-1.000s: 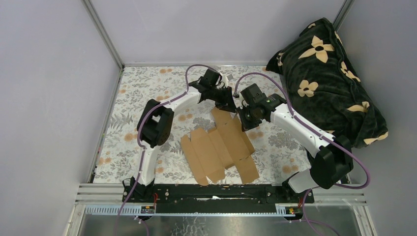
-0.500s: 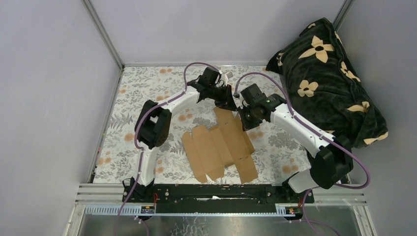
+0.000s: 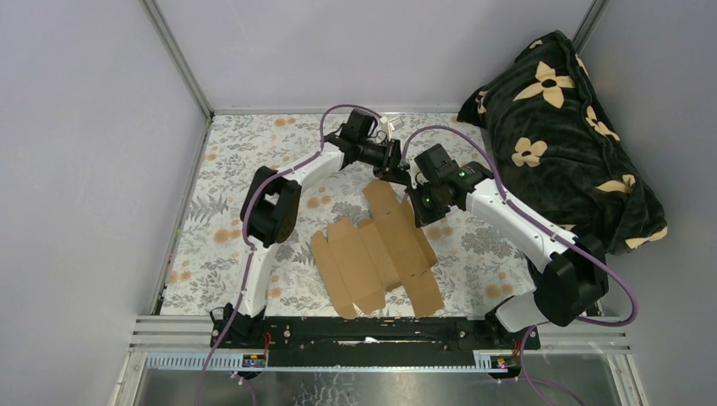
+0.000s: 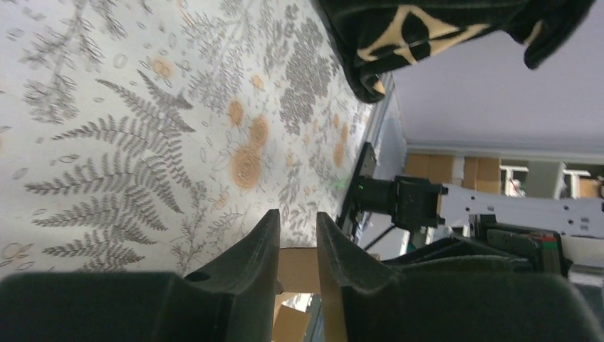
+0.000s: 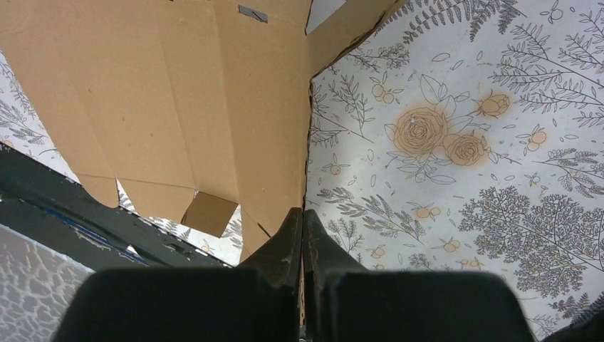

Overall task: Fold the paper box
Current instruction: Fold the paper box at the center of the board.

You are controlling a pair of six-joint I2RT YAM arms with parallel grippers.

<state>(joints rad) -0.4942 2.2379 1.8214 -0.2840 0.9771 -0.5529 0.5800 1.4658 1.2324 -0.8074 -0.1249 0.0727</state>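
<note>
The paper box (image 3: 376, 249) is a flat brown die-cut cardboard sheet lying mid-table, its flaps spread. My right gripper (image 3: 420, 211) is at the sheet's far right edge. In the right wrist view its jaws (image 5: 303, 212) are shut on the thin edge of the sheet (image 5: 178, 100), which spreads away to the left. My left gripper (image 3: 397, 175) hovers just beyond the sheet's far flap. In the left wrist view its jaws (image 4: 295, 217) stand a little apart, with a strip of cardboard (image 4: 298, 269) showing behind the gap and nothing clamped.
A dark blanket with cream flowers (image 3: 566, 127) is heaped at the back right and also shows in the left wrist view (image 4: 399, 28). Grey walls close the left and back sides. A black rail (image 3: 372, 330) runs along the near edge.
My left gripper has turned and drawn a little away to the far right of the flap. The right gripper and the sheet have barely moved.
</note>
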